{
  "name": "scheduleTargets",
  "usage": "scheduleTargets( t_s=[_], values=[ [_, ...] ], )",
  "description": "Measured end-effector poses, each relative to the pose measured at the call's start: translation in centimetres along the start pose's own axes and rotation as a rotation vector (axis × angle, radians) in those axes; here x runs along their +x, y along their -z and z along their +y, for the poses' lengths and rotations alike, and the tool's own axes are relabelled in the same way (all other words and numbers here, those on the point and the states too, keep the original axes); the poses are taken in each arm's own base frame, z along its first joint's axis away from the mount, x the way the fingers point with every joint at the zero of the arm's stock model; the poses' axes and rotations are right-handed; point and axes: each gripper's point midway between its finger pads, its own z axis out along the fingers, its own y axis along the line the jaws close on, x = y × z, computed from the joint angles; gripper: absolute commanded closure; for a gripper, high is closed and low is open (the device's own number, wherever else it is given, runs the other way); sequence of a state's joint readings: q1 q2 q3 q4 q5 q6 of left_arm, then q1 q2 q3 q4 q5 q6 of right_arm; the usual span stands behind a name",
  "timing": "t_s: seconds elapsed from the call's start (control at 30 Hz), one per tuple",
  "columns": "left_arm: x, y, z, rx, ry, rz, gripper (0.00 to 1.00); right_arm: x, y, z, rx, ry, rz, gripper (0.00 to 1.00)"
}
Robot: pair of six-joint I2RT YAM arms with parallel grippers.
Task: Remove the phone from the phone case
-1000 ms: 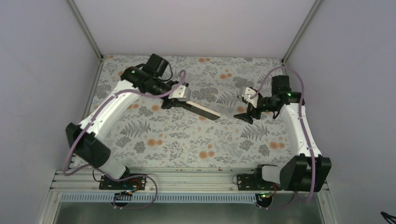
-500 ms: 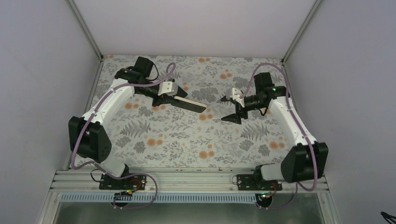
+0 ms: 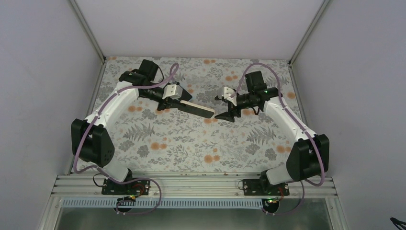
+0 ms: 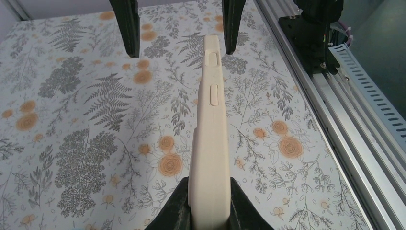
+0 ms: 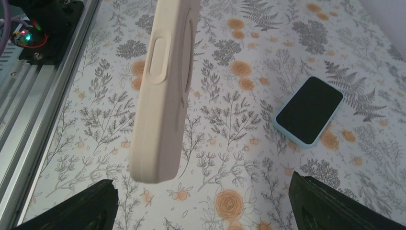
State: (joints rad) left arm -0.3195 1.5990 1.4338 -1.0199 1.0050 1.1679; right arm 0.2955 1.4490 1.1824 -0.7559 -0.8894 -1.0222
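My left gripper (image 4: 209, 201) is shut on one end of a cream phone case (image 4: 210, 120), held on edge above the table. From above, the dark face of the phone (image 3: 195, 109) shows inside the case (image 3: 190, 103), which sticks out to the right from the left gripper (image 3: 167, 104). My right gripper (image 5: 203, 206) is open, its fingers (image 5: 72, 206) spread wide on either side of the case's free end (image 5: 160, 96) without touching it. In the left wrist view the right gripper (image 4: 177, 26) straddles the case's far tip.
A second phone with a dark screen and a light blue rim (image 5: 309, 110) lies flat on the floral table (image 3: 201, 143), beyond the case in the right wrist view. The aluminium rail (image 4: 335, 143) runs along the near table edge.
The right gripper has moved left until its open fingers flank the case's free end. The left arm drew the case slightly left, then held still.
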Motion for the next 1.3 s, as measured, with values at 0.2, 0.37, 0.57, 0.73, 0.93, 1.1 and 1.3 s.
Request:
scheduleTargets(
  t_s=[0.2, 0.37, 0.57, 0.73, 0.93, 1.1, 1.3],
  values=[
    [-0.1, 0.0, -0.1, 0.001, -0.003, -0.001, 0.98, -0.3, -0.3, -0.5, 0.003, -0.001, -0.01, 0.09],
    [0.1, -0.1, -0.2, 0.003, 0.0, 0.003, 0.98, -0.1, -0.7, -0.9, -0.009, -0.015, -0.007, 0.09],
    [0.1, -0.4, 0.0, -0.003, -0.018, 0.002, 0.98, -0.9, -0.3, -1.3, -0.005, -0.008, -0.01, 0.09],
    [0.2, -0.7, 0.1, -0.005, -0.033, 0.009, 0.98, -1.0, -0.3, -1.5, -0.001, -0.006, -0.009, 0.09],
    [0.4, -0.9, -0.1, -0.012, -0.049, 0.023, 0.98, -0.9, -0.2, -1.7, 0.002, -0.015, 0.013, 0.09],
    [0.3, -0.7, -0.1, -0.034, -0.079, 0.039, 0.98, -0.8, -0.4, -2.2, -0.002, -0.01, 0.034, 0.09],
    [0.2, -0.6, -0.7, -0.042, -0.144, 0.057, 0.98, -0.7, -0.3, -2.5, -0.006, -0.003, 0.054, 0.09]
  ],
)
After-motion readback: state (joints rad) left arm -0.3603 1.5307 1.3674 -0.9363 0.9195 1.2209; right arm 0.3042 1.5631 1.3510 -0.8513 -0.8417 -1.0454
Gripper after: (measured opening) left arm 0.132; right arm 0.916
